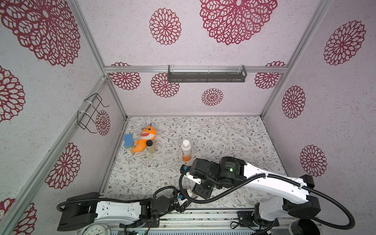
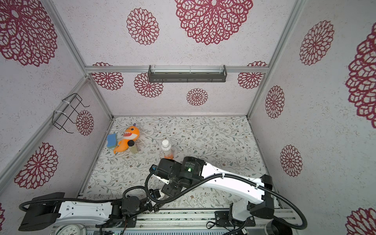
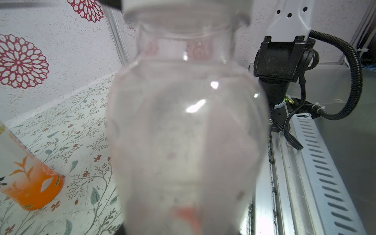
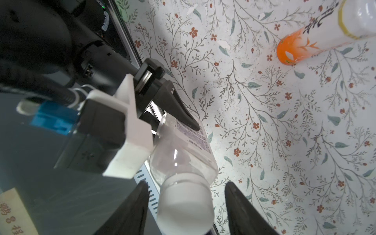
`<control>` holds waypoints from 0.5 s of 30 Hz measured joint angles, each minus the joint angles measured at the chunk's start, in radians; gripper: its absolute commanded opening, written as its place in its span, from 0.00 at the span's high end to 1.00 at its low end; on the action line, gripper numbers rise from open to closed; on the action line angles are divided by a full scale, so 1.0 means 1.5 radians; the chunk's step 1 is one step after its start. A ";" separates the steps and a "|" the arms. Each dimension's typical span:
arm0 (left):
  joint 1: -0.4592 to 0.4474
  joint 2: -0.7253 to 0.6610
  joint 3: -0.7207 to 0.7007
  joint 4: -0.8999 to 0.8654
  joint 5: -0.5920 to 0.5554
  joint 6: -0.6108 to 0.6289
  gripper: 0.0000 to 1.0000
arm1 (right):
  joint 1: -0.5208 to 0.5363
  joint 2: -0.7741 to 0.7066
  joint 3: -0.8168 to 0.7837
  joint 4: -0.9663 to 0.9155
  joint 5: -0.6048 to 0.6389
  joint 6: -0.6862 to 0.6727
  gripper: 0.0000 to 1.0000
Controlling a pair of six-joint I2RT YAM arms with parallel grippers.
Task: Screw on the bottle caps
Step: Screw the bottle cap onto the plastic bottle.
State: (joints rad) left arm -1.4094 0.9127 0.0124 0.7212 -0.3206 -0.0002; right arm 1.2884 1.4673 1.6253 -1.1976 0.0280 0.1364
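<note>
Orange-label bottle [image 1: 186, 151] was found standing capped near the centre of the counter [image 1: 223, 132], judged finished; the second bottle [image 4: 183, 160] was held clamped in the left tool [image 4: 189, 130] at the 6 o'clock edge, its white cap [image 4: 185, 205] seated between the parted jaws of the right tool [image 4: 185, 184], tightness judged unconfirmed.

both top views: bright, even, diffuse light, with only faint soft shadows on the floral mat [image 1: 223, 132]. wide-angle stretch toward left and right frame edges. left wrist view: clear bottle [image 3: 187, 132] too close, heavily blurred, white glare spots on it. right wrist view: white cap [image 4: 185, 207] soft, nearly blown out; mat sharp, patchy grey shadow.
</note>
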 measured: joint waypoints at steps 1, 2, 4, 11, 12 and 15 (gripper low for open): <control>0.000 0.002 0.000 0.000 0.003 0.000 0.62 | 0.001 -0.015 -0.002 0.001 0.000 -0.017 0.31; 0.000 0.003 0.000 0.000 0.007 0.000 0.62 | 0.002 -0.031 -0.005 0.001 -0.001 -0.031 0.30; 0.000 0.003 0.000 0.000 0.018 -0.001 0.62 | 0.003 -0.077 -0.010 0.001 -0.003 -0.070 0.29; 0.000 0.001 0.000 0.000 0.069 -0.005 0.61 | 0.003 -0.210 -0.065 0.008 -0.029 -0.226 0.29; 0.000 0.001 0.000 0.000 0.078 -0.006 0.61 | 0.004 -0.215 -0.078 0.008 -0.035 -0.250 0.29; 0.000 0.003 0.000 0.000 0.101 -0.010 0.61 | 0.004 -0.208 -0.104 0.012 -0.048 -0.312 0.30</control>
State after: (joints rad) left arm -1.4094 0.9165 0.0124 0.7212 -0.1684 -0.0147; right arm 1.2938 1.1553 1.4693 -1.1801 -0.0437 -0.3313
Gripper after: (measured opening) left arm 0.393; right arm 0.707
